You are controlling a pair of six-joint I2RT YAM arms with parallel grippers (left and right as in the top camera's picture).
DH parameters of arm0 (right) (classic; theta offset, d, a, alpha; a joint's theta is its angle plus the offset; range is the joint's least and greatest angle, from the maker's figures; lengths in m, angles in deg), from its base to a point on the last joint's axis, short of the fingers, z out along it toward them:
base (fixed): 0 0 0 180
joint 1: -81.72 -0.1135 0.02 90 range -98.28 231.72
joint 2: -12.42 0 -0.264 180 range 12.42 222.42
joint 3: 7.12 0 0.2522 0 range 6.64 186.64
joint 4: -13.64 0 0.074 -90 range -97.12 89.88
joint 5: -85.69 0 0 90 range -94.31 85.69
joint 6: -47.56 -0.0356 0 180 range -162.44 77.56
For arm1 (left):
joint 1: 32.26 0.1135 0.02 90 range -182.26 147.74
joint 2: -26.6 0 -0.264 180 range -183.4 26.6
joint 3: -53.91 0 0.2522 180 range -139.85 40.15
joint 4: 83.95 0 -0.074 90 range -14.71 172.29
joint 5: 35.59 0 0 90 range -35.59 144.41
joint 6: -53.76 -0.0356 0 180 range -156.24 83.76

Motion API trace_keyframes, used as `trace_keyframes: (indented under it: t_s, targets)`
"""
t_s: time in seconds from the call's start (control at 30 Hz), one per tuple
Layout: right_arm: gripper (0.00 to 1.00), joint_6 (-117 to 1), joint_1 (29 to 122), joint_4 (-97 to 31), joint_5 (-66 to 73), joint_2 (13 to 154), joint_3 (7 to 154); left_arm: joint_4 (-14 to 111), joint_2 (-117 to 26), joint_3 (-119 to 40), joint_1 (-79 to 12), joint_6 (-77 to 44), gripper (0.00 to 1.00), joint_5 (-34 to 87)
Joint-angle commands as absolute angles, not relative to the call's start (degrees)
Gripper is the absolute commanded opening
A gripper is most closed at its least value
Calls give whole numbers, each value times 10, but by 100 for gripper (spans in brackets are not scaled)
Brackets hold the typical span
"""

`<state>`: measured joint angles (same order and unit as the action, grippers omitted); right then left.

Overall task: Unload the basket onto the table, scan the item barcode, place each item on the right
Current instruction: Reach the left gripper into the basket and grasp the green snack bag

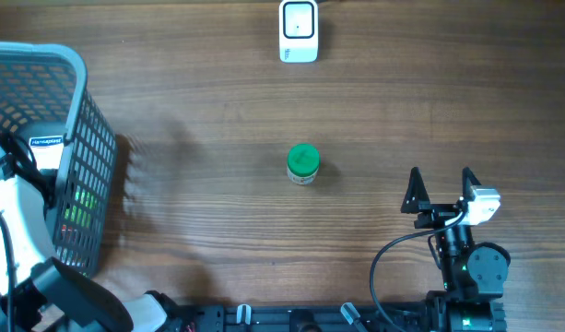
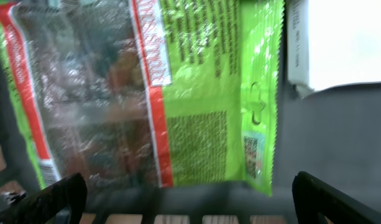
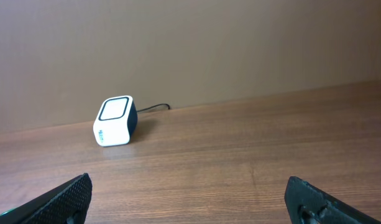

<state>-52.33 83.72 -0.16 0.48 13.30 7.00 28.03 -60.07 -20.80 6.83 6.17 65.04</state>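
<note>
Wooden tabletop (image 1: 217, 111) seen from above, with a white barcode scanner (image 1: 299, 31) at its far edge, cable trailing behind it. A green-lidded jar (image 1: 303, 164) stands upright nearer the robot than the scanner, well apart from it. A plastic basket (image 1: 93, 157) lies far to the scanner's left.

The left gripper (image 2: 189, 180) hangs inside the basket with its jaws spread wide and nothing between them. Facing it is a green snack pouch (image 2: 196, 93), judged to be the item to scan, with a white carton (image 2: 345, 43) beside it. The right gripper (image 1: 441, 175), equally wide and empty, points towards the scanner from well short of it.

Progress is judged early: nothing is grasped and nothing is presented to the scanner, so picking, carrying and scanning all remain.

The pouch print is blurred, and a small code patch near its lower edge cannot be read. From overhead, the left arm (image 1: 15, 212) hides its own gripper.
</note>
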Motion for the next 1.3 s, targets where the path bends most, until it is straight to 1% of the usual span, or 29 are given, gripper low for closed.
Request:
trace_keyframes:
  t_s: [0.0,0.3,0.43,0.53,0.7,0.77,0.97,1.13,1.27]
  targets:
    - [100,-530,834,0,-3,130,69,302,-671,-183,79,51,100,685]
    - [100,-530,834,0,-3,130,69,327,-736,-183,117,51,100,692]
    - [100,-530,834,0,-3,130,69,337,-787,-183,120,50,100,670]
    - [100,-531,834,0,-3,130,69,314,-785,-194,120,49,100,642]
    - [100,-530,834,0,-3,130,69,235,-748,-300,120,49,100,627]
    - [100,-531,834,0,-3,130,69,188,-732,-389,120,49,100,623]
    - [100,-531,834,0,-3,130,69,86,-730,-553,120,44,100,617]
    - [100,-530,834,0,-3,130,69,80,-732,-573,136,67,100,618]
    - [100,-531,834,0,-3,130,69,81,-736,-572,171,83,100,627]
